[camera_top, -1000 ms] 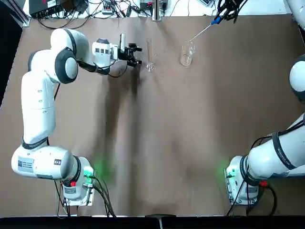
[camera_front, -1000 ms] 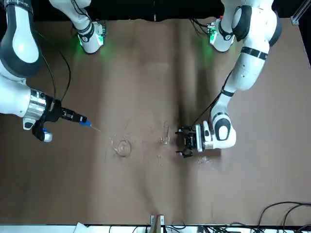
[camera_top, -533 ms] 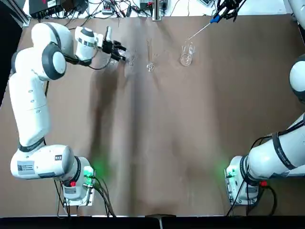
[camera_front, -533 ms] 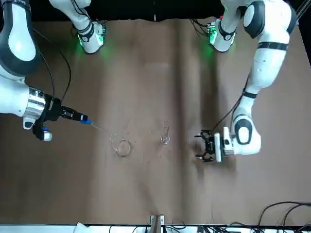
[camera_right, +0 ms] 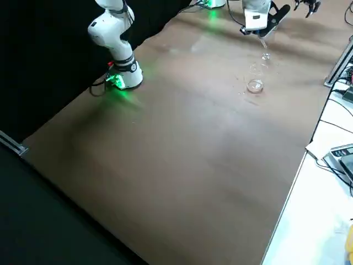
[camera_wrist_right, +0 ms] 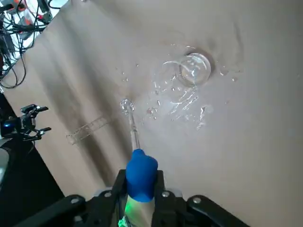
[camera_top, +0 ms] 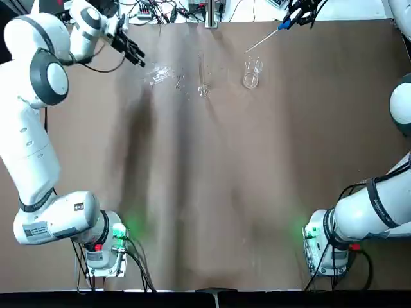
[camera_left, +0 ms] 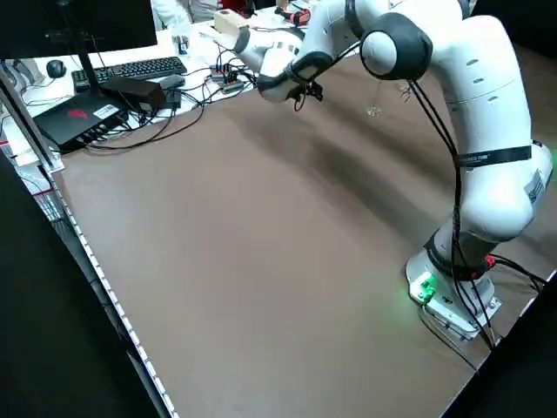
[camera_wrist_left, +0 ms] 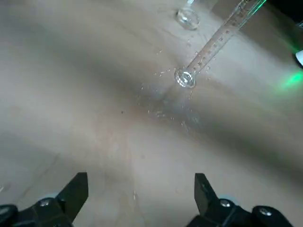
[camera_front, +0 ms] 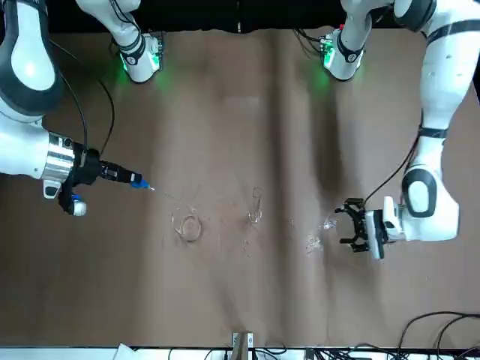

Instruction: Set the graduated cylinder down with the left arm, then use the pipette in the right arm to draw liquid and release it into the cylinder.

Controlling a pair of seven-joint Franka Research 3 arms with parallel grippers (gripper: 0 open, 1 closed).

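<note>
Now the graduated cylinder [camera_top: 203, 77] stands alone beside the beaker [camera_top: 250, 76]; thin glass, easy to tip. The left gripper [camera_top: 133, 52] is open, empty. The right gripper [camera_wrist_right: 138, 189] squeezes the pipette [camera_wrist_right: 135, 156] by its soft bulb

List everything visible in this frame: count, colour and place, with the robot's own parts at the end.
graduated cylinder: one, clear, upright at the table's far middle.
beaker: one, clear, short and wide, on the cylinder's right-arm side.
glassy cluster: one, clear, on the cylinder's left-arm side.
pipette: one, clear stem, blue bulb, slanting above the beaker.
table: one, brown.
keyboard: one, black, on the white desk beyond the table.
left gripper: one, black, open, empty, far left corner, apart from the cylinder.
right gripper: one, black, shut on the pipette's bulb end, far edge.
</note>
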